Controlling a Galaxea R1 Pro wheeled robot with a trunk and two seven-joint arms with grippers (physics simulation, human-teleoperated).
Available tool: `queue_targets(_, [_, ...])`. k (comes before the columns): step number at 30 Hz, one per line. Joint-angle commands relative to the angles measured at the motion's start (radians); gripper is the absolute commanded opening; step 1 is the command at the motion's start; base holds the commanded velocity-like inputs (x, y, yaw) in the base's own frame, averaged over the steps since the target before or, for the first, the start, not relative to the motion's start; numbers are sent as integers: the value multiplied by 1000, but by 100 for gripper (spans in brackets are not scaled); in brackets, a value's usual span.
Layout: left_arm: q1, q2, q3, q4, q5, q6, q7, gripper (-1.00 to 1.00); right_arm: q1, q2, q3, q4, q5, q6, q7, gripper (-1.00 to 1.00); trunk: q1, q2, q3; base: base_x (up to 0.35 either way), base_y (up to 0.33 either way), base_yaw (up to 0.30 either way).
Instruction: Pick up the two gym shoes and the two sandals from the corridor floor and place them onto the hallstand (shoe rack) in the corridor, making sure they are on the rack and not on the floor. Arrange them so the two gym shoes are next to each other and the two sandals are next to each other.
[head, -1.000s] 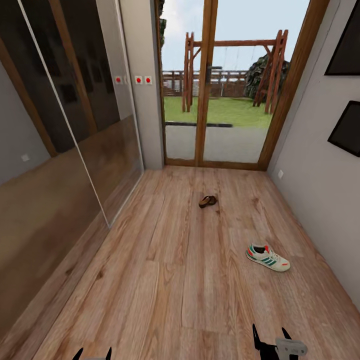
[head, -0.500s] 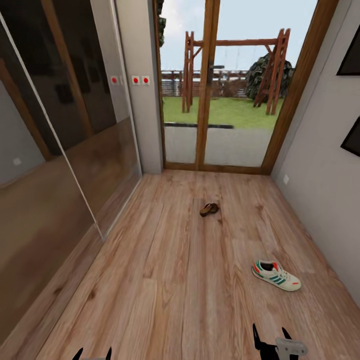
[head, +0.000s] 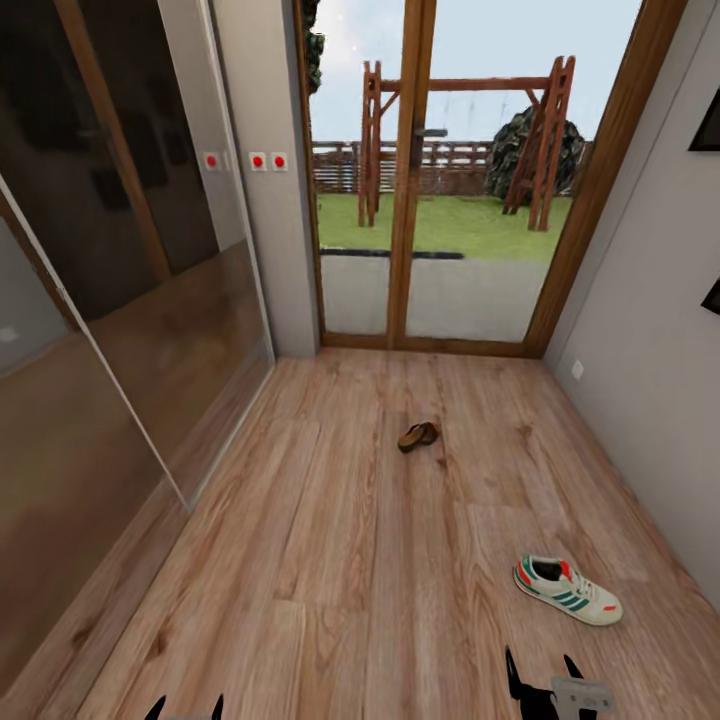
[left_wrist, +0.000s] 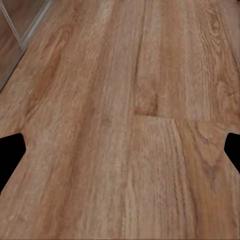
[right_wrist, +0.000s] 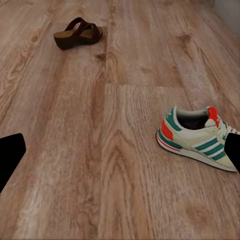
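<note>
A white lace-up gym shoe with green stripes (head: 567, 589) is lying on the wood-plank corridor floor (head: 330, 560) near the right wall; a brown sandal (head: 417, 436) is sitting mid-floor. Both the left gripper (head: 185, 710) and right gripper (head: 543, 680) are hanging wide, empty.

Both arms sit low. In my head view the left pincer (head: 186, 708) shows at about 7 o'clock as two dark fingertips, spread with a clear gap between them. The right pincer (head: 545, 680) sits at about 5 o'clock, its two dark fingers upright and parted, a grey wrist block just behind them. In both wrist views I see the dark fingertips wide apart, nothing between them.
</note>
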Motion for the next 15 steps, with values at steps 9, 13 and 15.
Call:
queue_targets(9, [0, -1, 9, 1, -4, -4, -8, 100, -1, 0, -9, 1, 2, -3, 9, 100, 0, 0, -1, 340, 0, -82])
queue_targets(13, [0, -1, 9, 1, -4, -4, -8, 100, -1, 0, -9, 0, 2, -3, 9, 100, 0, 0, -1, 338, 66, -252])
queue_targets(15, [0, -1, 9, 1, -4, -4, -8, 100, -1, 0, -9, 0, 2, -3, 9, 100, 0, 0, -1, 328, 120, -270])
